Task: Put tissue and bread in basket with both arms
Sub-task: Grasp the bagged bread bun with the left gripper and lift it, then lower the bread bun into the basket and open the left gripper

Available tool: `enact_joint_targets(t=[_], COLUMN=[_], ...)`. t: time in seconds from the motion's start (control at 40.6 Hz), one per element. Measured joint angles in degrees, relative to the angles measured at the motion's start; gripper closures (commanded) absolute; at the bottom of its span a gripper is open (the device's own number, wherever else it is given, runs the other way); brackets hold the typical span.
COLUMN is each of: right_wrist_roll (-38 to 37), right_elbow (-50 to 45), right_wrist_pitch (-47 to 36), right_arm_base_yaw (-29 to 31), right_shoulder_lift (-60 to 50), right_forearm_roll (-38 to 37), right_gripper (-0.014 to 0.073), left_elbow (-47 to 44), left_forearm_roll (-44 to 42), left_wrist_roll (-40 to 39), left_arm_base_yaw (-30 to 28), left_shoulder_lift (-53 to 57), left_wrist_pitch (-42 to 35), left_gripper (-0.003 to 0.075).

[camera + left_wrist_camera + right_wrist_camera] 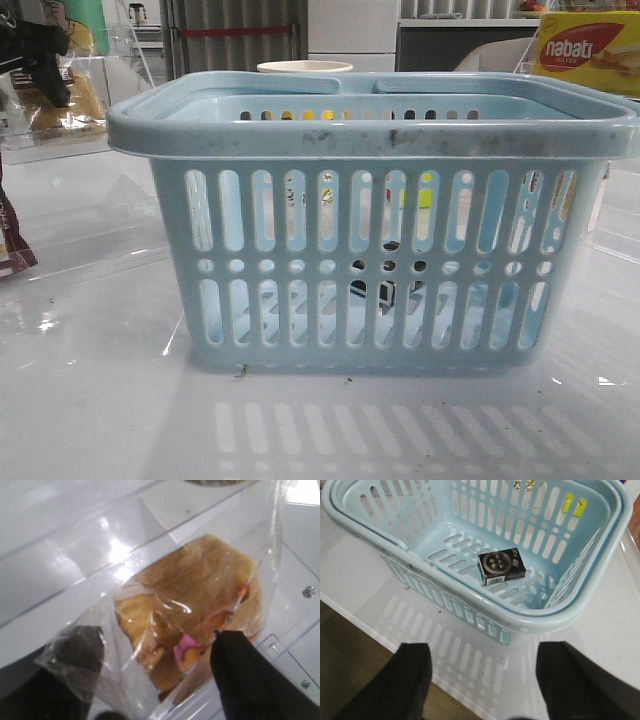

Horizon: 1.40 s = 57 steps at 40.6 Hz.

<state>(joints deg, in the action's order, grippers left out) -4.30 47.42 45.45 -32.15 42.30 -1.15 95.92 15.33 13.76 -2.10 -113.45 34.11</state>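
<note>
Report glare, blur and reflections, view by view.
Front view: basket sharp, its slots mirrored in the glossy table. Left wrist view: soft focus, glare streaks on the bread wrap and the clear plastic behind. Right wrist view: tissue crisp in the basket, fingers blurred.

The tissue (385, 285) is in full view inside the basket (370, 135).

We see a light blue basket (370, 225) with a scuffed grey rim, a black tissue pack (501, 566) with white markings, and tan-yellow bread (187, 612) in clear plastic.
</note>
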Motion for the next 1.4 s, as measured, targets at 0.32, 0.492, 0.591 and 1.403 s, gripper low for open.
enact_joint_targets(t=[0.32, 0.492, 0.591, 1.403], right_wrist_roll=[0.0, 0.0, 0.0, 0.0], right_elbow=[0.0, 0.0, 0.0, 0.0], right_wrist_pitch=[0.0, 0.0, 0.0, 0.0], right_arm_base_yaw=[0.0, 0.0, 0.0, 0.0], right_shoulder_lift=[0.0, 0.0, 0.0, 0.0], right_forearm_roll=[-0.1, -0.1, -0.1, -0.1], right_gripper=[0.0044, 0.0044, 0.0044, 0.0044], left_elbow=[0.1, 0.1, 0.1, -0.9], left_forearm_roll=[0.6, 0.6, 0.5, 1.5], left_wrist_roll=[0.0, 0.0, 0.0, 1.2], left_arm_base_yaw=[0.0, 0.0, 0.0, 20.3], left_shoulder_lift=[0.0, 1.6, 4.0, 25.2], left_wrist_pitch=[1.1, 4.3, 6.2, 11.7], left_gripper=[0.0626, 0.0628, 0.0628, 0.0628])
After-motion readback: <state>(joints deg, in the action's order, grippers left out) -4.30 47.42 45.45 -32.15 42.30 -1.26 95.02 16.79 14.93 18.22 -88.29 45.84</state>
